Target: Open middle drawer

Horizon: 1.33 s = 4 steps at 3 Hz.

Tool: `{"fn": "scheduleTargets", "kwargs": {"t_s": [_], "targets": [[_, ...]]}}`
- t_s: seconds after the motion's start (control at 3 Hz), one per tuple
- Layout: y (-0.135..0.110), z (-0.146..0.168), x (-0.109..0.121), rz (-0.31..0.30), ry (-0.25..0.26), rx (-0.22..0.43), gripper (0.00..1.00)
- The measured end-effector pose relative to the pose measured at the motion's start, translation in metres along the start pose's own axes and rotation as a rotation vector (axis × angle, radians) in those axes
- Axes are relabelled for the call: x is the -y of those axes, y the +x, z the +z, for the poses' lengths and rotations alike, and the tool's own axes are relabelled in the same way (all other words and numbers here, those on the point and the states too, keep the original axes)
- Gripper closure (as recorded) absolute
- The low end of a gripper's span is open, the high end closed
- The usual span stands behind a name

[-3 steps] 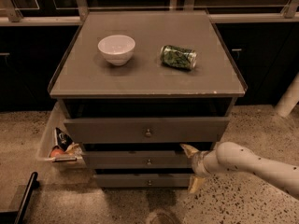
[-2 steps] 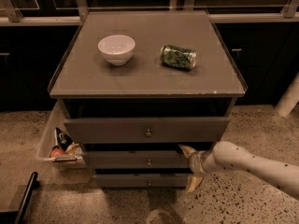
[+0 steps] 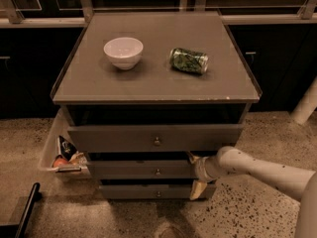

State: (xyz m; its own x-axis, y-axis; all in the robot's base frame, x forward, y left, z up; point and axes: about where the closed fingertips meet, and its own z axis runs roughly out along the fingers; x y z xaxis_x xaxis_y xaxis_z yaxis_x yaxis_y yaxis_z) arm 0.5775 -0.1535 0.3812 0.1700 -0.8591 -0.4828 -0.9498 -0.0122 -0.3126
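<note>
The gripper (image 3: 194, 173) is reaching in from the right, at the right end of the middle drawer (image 3: 143, 170). Its fingers (image 3: 198, 190) are standing apart, one above the other, the upper at the drawer front's top edge and the lower just under its bottom edge. The knob (image 3: 157, 172) is sitting left of the fingers, apart from them. Just above the fingers the top drawer (image 3: 124, 138) is jutting out. Higher still, a white bowl (image 3: 123, 52) and a green can (image 3: 188, 60) are resting on the cabinet top (image 3: 153, 83).
</note>
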Motion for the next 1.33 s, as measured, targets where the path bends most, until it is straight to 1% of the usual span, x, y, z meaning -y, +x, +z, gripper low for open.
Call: {"fn": "scheduleTargets", "kwargs": {"t_s": [0.33, 0.67, 1.33], "targets": [[-0.0008, -0.0011, -0.0001, 0.002, 0.0, 0.0, 0.0], [-0.0009, -0.001, -0.0001, 0.002, 0.0, 0.0, 0.19], [-0.0037, -0.0059, 0.0026, 0.002, 0.0, 0.0, 0.65]]}}
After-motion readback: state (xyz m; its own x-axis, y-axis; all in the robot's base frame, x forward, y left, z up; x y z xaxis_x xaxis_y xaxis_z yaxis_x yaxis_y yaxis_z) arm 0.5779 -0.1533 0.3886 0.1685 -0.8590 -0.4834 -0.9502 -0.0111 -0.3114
